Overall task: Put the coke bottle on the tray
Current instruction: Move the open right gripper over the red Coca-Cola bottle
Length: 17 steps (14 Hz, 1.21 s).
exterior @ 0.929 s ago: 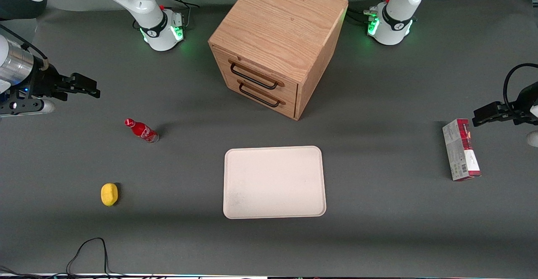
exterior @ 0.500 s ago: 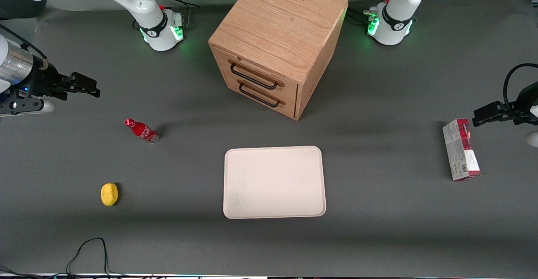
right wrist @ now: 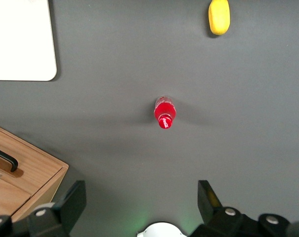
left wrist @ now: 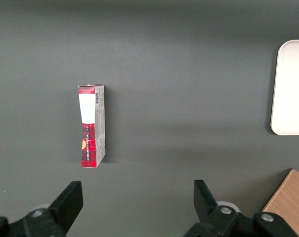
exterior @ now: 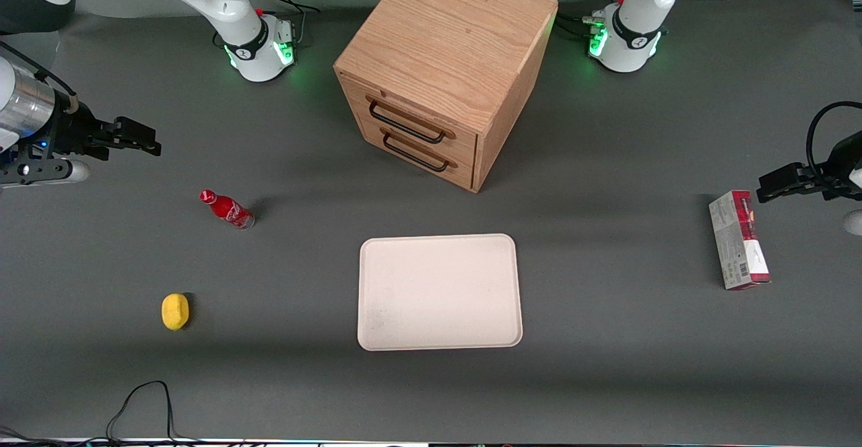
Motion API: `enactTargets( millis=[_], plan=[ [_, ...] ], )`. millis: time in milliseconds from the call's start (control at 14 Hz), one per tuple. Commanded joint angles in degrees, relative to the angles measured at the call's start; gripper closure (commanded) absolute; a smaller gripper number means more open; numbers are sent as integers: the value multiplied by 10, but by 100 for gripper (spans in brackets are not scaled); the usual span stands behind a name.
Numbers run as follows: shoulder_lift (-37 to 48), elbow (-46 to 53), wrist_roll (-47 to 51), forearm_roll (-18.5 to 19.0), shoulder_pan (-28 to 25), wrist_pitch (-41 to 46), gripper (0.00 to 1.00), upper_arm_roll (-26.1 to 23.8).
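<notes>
The pincer (exterior: 138,139) hung spread and empty above the counter (exterior: 303,393) at the working arm's end, well apart from the coke bottle (exterior: 227,209), which stood upright on the counter at about four o'clock from it. In the right wrist view the bottle (right wrist: 164,113) showed cap-up beyond the spread fingers (right wrist: 72,205). The tray (exterior: 440,291) lay bare at the bottle's four o'clock, with a yellow lemon (exterior: 175,312) nearer the front camera at the bottle's seven o'clock.

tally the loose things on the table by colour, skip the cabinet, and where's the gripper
red: 1, coke bottle
yellow: 1, lemon-like object
cream-white: 1, tray
red-and-grey: 1, carton box
total: 4
gripper: open, high above the table, farther from the front camera than the bottle
</notes>
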<state>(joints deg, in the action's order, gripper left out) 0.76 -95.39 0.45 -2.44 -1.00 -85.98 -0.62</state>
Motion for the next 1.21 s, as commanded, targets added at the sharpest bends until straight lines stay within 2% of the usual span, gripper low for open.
enactTargets(
  millis=[0,286,429,571,786,1143],
  plan=[
    [18,-31,-6,-2,-1,6,0,7],
    [106,-140,-7,-2,-1,-36,0,13],
    [116,-164,-8,-1,-1,-50,0,14],
    [116,-187,-8,-1,-1,-77,0,14],
    [111,-260,-12,2,-1,-162,0,15],
    [38,-303,-12,2,-1,-283,0,16]
  ],
)
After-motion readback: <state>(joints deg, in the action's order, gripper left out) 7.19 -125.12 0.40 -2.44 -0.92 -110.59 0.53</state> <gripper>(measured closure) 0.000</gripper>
